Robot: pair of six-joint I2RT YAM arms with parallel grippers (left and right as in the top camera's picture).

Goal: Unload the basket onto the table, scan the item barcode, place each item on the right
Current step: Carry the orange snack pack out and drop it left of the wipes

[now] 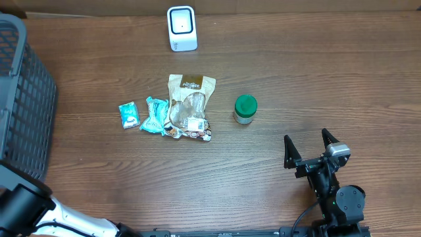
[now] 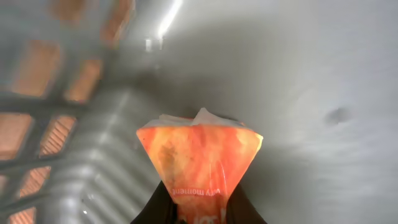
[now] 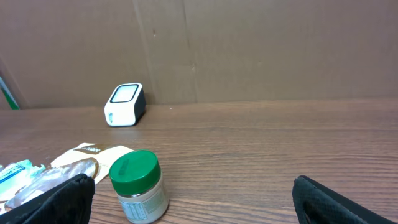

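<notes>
In the left wrist view my left gripper [image 2: 198,208] is shut on the lower end of an orange snack packet [image 2: 199,155], black fingers [image 2: 160,208] pressed on both sides. It is held inside the grey mesh basket [image 2: 56,124]. No barcode shows on the packet. The white scanner [image 1: 181,27] stands upright at the back of the table, also in the right wrist view as the scanner [image 3: 124,104]. My right gripper [image 1: 309,146] is raised at the front right, open and holding nothing [image 3: 193,199].
A green-lidded jar [image 1: 245,109] stands just left of the right gripper's line. A brown pouch [image 1: 189,105] and two teal packets [image 1: 156,116] lie mid-table. The basket [image 1: 26,99] fills the left edge. A cardboard wall [image 3: 249,50] backs the table.
</notes>
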